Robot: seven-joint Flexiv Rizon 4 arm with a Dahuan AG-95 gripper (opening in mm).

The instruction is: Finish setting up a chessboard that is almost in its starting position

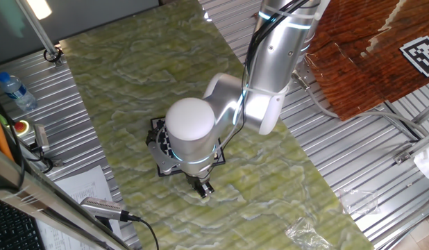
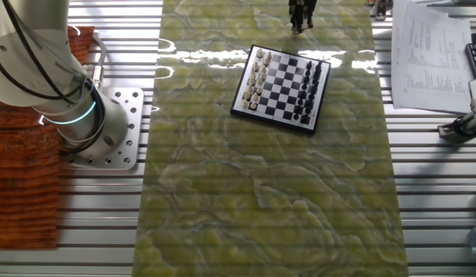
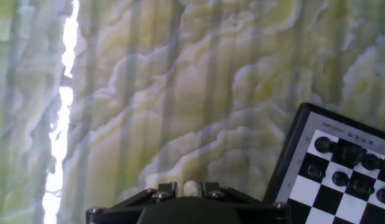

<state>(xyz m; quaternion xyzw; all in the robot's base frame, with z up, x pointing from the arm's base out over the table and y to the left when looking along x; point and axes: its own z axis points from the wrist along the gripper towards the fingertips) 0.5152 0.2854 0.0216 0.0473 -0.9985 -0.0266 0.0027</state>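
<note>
The chessboard [image 2: 282, 78] lies on the green marbled mat, with cream pieces along its left side and dark pieces along its right side. In one fixed view the arm covers most of the chessboard [image 1: 157, 132]. My gripper [image 2: 301, 17] is off the board, low over the mat past the board's edge between the cream and dark sides, nearer the dark end; it also shows in both fixed views [image 1: 203, 186]. In the hand view the fingers [image 3: 167, 188] are shut on a small cream chess piece [image 3: 191, 186]. The board's corner [image 3: 293, 163] with dark pieces [image 3: 323, 144] lies at the lower right.
A water bottle [image 1: 13, 90] and a red button [image 1: 21, 126] stand left of the mat. Papers [image 2: 430, 54] lie near the board's dark side. The robot base [image 2: 107, 131] and a brown cloth [image 2: 22, 177] are beside the mat. A plastic bag [image 1: 305, 229] lies on it.
</note>
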